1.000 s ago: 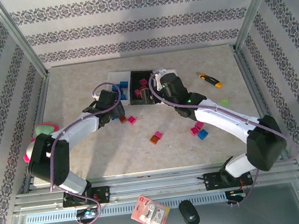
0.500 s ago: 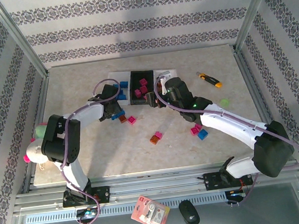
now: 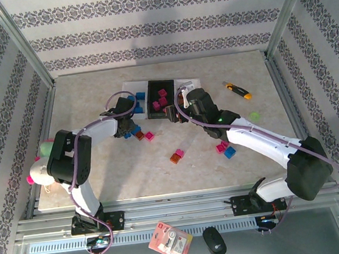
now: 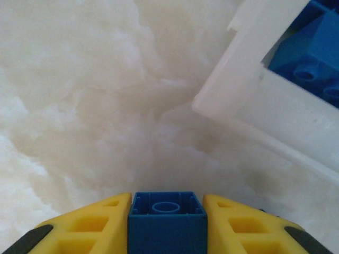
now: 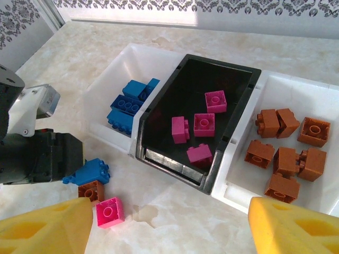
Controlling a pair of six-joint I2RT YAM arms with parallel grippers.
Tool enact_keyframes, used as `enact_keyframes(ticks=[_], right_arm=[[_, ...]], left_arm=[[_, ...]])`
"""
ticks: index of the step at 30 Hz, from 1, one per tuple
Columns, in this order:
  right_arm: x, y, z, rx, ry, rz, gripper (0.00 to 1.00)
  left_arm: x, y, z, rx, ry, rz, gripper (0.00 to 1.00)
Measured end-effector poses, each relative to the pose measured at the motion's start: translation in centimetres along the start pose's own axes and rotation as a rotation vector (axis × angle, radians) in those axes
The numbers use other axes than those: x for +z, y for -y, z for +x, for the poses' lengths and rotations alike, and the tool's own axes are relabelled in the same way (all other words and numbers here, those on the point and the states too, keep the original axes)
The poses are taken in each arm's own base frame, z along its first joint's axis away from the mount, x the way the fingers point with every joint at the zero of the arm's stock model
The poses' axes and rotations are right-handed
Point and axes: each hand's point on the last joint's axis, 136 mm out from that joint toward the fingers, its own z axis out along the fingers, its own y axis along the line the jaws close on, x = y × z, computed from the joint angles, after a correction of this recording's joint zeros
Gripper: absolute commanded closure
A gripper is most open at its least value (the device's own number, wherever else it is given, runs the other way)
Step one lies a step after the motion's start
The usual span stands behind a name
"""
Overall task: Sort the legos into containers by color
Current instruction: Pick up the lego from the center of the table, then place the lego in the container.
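In the left wrist view my left gripper [image 4: 167,211] is shut on a blue lego [image 4: 167,219], low over the table just in front of the left white container [image 4: 275,111], which holds blue legos [image 4: 312,53]. My right gripper [image 5: 169,227] hangs open and holds nothing, in front of the black container [image 5: 175,164] with pink legos [image 5: 204,124]. The right white container [image 5: 249,190] holds brown legos [image 5: 286,156]. A blue lego [image 5: 90,172], a brown one [image 5: 91,191] and a pink one [image 5: 109,211] lie loose beside the left arm.
More loose legos lie mid-table, a pink and orange pair [image 3: 177,156] and a pink and blue group [image 3: 225,149]. A utility knife [image 3: 237,90] lies at the back right. A plush toy [image 3: 42,163] sits at the left edge, a packet [image 3: 169,241] below the table.
My left gripper has gone from open to shut on the blue lego, and the left arm's elbow has drawn in. The right gripper has shifted slightly nearer, away from the containers.
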Motion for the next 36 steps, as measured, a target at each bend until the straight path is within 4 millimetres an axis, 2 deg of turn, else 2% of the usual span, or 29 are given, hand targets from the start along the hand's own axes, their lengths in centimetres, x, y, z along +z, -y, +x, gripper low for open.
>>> enact_keyframes(ticks=[4,9,14,18,21,24,31,34,36], right_arm=[[0.0,-0.1,0.0,0.0,-0.001,-0.004,0.23],[-0.2,-0.6,0.0,0.001,-0.005,-0.035,0.22],[-0.7,-2.3,-0.6,-0.006,0.008,-0.127,0.19],[-0.8,-3.4,-0.8,-0.007,0.013,-0.189,0.16],[-0.8,-3.8,-0.8,-0.007,0.012,-0.212,0.16],[-0.8,-3.9,-0.8,-0.004,0.013,-0.218,0.16],[-0.7,-3.6,-0.2,-0.004,0.001,-0.209,0.15],[-0.6,-3.5,-0.2,-0.004,0.0,-0.203,0.15],[-0.6,-3.4,-0.2,-0.004,-0.002,-0.196,0.15]], left_arm=[[-1.0,-0.1,-0.2,0.005,0.005,0.005,0.68],[-4.6,0.7,-2.5,0.005,0.078,0.071,0.7],[-8.5,3.6,-7.1,0.029,0.192,0.166,0.7],[-10.1,6.3,-10.7,0.066,0.264,0.212,0.7],[-9.3,8.4,-12.6,0.098,0.287,0.221,0.7],[-7.2,10.1,-13.7,0.131,0.284,0.212,0.7],[-1.6,13.0,-14.1,0.201,0.221,0.196,0.66],[-0.4,13.6,-14.1,0.223,0.193,0.197,0.61],[0.0,13.9,-14.1,0.231,0.181,0.2,0.55]])
